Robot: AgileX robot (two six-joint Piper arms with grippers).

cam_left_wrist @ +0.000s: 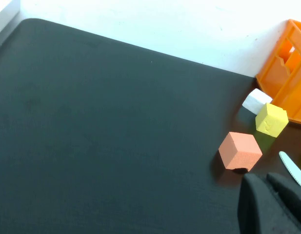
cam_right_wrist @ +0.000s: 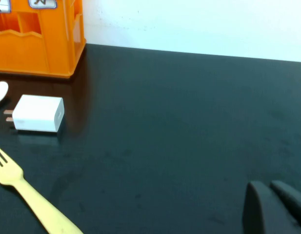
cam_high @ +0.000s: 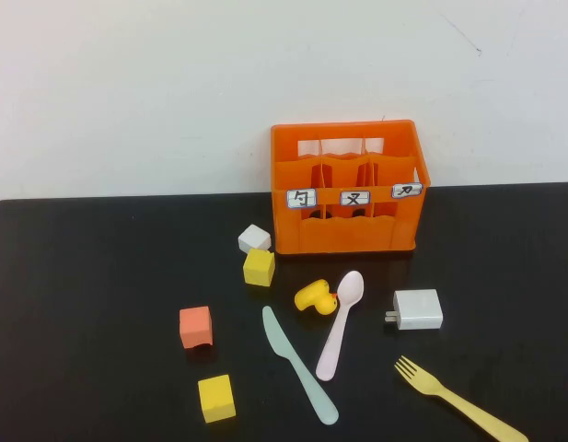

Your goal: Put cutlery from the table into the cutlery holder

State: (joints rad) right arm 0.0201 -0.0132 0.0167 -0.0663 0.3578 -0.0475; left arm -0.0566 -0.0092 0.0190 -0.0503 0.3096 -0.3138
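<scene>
The cutlery lies loose on the black bench (cam_high: 99, 267) in front of the orange cutlery holder (cam_high: 348, 189): the pale spoon (cam_high: 341, 324) and the mint-green knife (cam_high: 299, 365) sit side by side near the middle, and the yellow fork (cam_high: 458, 399) lies apart toward the right near edge. A yellow duck toy (cam_high: 315, 298) touches the spoon just below its bowl. A white plug adapter (cam_high: 417, 309) rests between spoon and fork. A white cube (cam_high: 254, 238) and a yellow cube (cam_high: 259, 267) sit by the holder's left front corner; an orange cube (cam_high: 196, 327) and another yellow cube (cam_high: 215, 398) lie left of the knife.

The holder's divided compartments look empty, with three white labels on its front.

The left gripper (cam_left_wrist: 273, 202) hovers near the orange cube, its jaws close together. The right gripper (cam_right_wrist: 276, 207) hangs over bare bench, well right of the fork, jaws likewise narrow.
</scene>
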